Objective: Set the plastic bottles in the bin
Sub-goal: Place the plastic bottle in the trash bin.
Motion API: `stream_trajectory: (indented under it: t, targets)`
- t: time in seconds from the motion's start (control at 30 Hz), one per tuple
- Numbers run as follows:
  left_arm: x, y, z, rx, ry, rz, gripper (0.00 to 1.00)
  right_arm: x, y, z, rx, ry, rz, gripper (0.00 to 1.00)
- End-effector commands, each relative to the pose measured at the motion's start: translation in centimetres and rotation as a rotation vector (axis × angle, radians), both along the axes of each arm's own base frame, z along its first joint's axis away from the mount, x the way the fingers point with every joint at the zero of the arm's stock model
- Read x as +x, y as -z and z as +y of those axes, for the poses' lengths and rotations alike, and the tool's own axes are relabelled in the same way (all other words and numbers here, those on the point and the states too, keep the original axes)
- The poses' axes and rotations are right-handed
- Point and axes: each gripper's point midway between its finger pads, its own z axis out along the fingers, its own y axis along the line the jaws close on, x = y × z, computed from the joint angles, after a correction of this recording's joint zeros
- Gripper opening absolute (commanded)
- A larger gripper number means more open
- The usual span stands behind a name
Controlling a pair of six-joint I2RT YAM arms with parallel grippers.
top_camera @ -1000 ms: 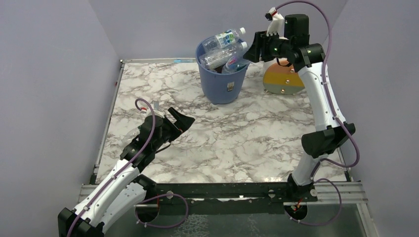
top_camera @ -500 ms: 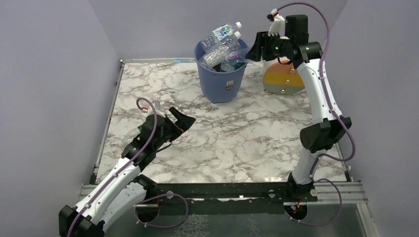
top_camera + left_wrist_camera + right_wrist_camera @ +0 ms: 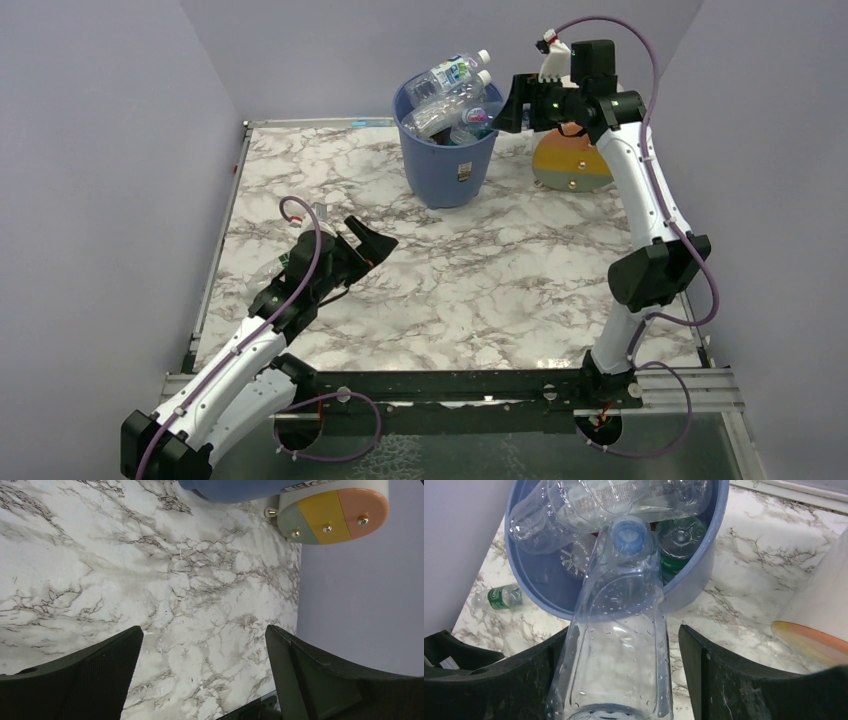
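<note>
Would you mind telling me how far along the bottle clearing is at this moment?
Done: several clear plastic bottles already sit piled in the tall round blue plastic bin. In hand: another clear bottle lies between the right arm's parted fingers, neck pointing into the bin. Left: at least one green-labelled bottle lies on the marble table beside the bin; the left arm's fingers are open and empty.

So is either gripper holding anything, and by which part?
Left gripper: empty. Right gripper: jaws parted around the lower body of a bottle, gap on one side; no firm hold.
</note>
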Motion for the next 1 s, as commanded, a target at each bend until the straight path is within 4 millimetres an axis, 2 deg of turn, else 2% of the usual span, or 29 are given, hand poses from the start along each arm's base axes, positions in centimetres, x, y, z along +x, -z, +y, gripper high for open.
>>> stream_trajectory:
  t: [0.0,0.17,0.43,0.53,0.73,0.97]
  targets:
    - [0.3,-0.9,-0.5,-0.019,0.024,-0.031,0.99,-1.0,-2.9,0.6,0.064,-0.021,-0.082,0.76]
    - [0.3,-0.9,-0.6,-0.021,0.025,-0.031,0.99,-1.1,-2.7,0.2,0.060,0.007,-0.083,0.80]
    - [0.4,-1.1,-0.1,0.003,0.013,-0.041,0.99,-1.7,-5.0,-0.5,0.074,0.054,-0.146,0.92]
    - [0.6,-1.4,0.5,0.043,-0.007,-0.050,0.99,-1.9,-5.6,-1.0,0.074,0.086,-0.163,1.00]
    - [1.4,-1.7,1.1,0.089,-0.023,-0.023,0.99,-2.4,-6.3,-1.7,0.073,0.132,-0.172,0.99]
    - [1.9,0.1,3.7,0.117,-0.106,0.146,0.99,-3.7,-7.1,-3.3,0.059,0.213,-0.183,0.99]
